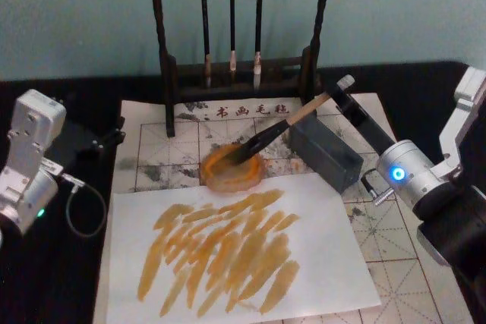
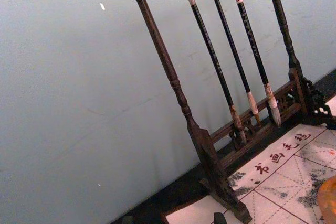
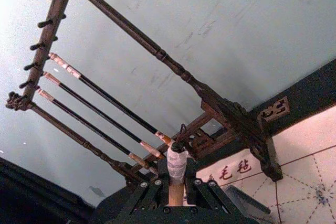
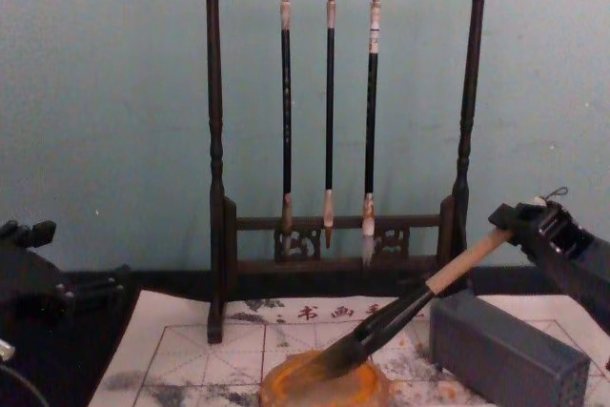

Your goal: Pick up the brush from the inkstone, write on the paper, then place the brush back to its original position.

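The brush point(image 1: 285, 123) slants from upper right down to its dark tip, which rests in the orange-amber inkstone point(image 1: 257, 174). My right gripper point(image 1: 342, 87) is shut on the pale handle near its white-wrapped end point(image 3: 177, 163), above the table's back right. In the chest view the brush point(image 4: 419, 302) leans from the right gripper point(image 4: 519, 221) down into the inkstone point(image 4: 367, 390). The gridded paper point(image 1: 152, 149) with red characters and grey smudges lies under the inkstone. My left gripper point(image 1: 106, 140) is parked at the left, just off the paper's edge.
A plain white sheet point(image 1: 319, 210) covered in amber strokes lies on the front of the paper. A grey block point(image 1: 326, 149) stands right of the inkstone, under the handle. A dark wooden rack point(image 1: 235, 73) with three thin hanging brushes point(image 4: 329, 111) stands behind.
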